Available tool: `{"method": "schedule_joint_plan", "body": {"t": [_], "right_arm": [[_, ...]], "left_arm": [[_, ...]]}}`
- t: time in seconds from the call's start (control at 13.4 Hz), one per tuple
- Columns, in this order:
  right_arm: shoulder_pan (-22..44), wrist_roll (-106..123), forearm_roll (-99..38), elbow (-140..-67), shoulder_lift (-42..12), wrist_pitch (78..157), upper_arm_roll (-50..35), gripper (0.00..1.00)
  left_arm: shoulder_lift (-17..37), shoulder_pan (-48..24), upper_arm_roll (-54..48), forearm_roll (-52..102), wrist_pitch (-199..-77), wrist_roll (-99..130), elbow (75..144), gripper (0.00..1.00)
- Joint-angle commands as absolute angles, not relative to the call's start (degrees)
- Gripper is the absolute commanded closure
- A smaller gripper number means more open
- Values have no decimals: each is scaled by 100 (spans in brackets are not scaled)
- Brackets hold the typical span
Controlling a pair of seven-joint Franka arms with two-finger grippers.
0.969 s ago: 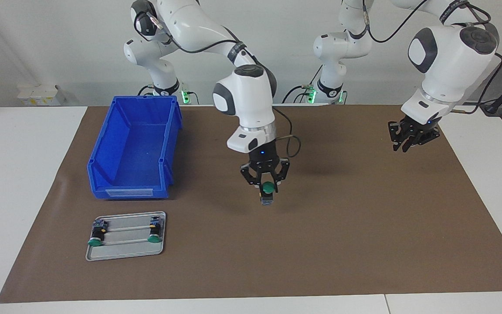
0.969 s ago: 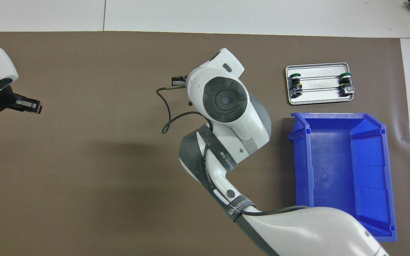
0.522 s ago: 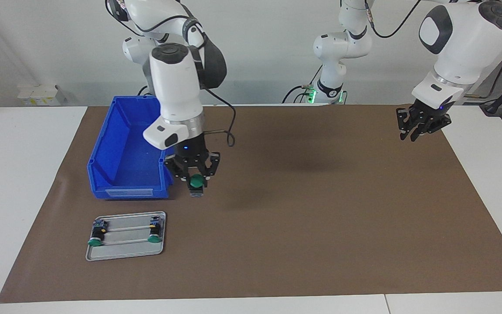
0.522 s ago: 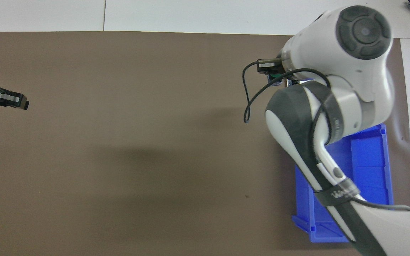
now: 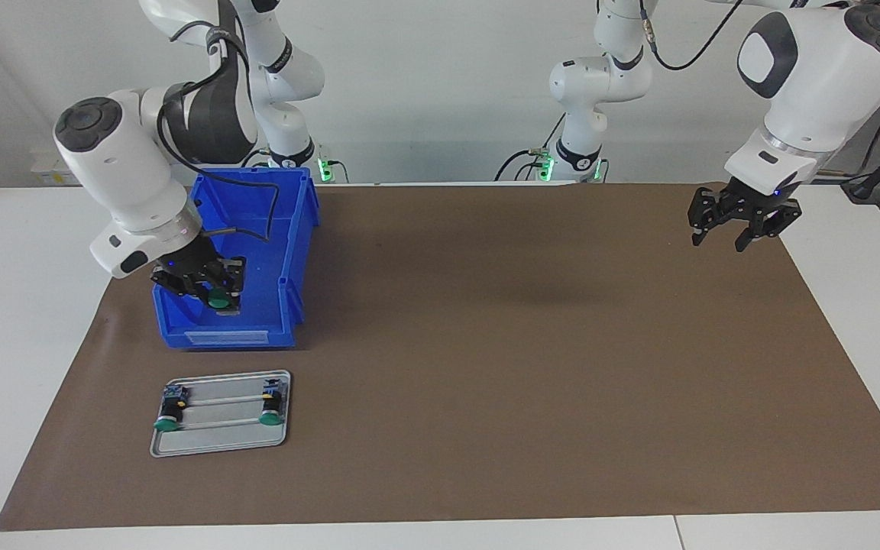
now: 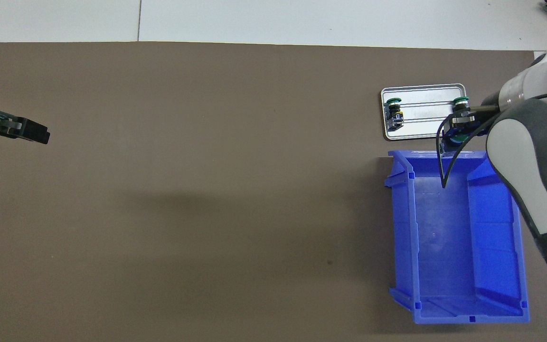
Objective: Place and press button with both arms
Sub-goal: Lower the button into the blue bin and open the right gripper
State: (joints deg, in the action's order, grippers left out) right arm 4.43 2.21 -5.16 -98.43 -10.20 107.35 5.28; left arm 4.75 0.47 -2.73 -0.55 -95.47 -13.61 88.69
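The green-capped button (image 5: 218,299), clamped in the right tool (image 5: 209,294), hangs over the blue bin (image 5: 257,229)'s low front end; releasing it low should stop it bouncing. The left tool (image 5: 744,223) waits, fingers apart, above the worktop (image 5: 532,367).

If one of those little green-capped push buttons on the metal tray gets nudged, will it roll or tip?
The green-capped push button lies on its side, so tipping seems unlikely. Its round cap could let it roll in an arc. The shallow metal tray has a raised rim, likely stopping it.
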Motion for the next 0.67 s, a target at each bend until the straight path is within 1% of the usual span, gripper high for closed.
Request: {"method": "schedule_joint_plan", "body": {"t": [0.0, 0.3, 0.6], "right_arm": [[335, 325, -659, -11406, -325, 11302, 439, 100], [167, 501, -668, -11908, -281, 11250, 439, 100], [0, 668, -659, -11962, -290, 11303, 439, 100]], "left_arm": [[536, 114, -299, -35, -9589, -1371, 8745, 0], [519, 105, -308, -9, -9835, -1380, 8868, 0], [484, 105, -299, -9, -9853, -1406, 8921, 0]]}}
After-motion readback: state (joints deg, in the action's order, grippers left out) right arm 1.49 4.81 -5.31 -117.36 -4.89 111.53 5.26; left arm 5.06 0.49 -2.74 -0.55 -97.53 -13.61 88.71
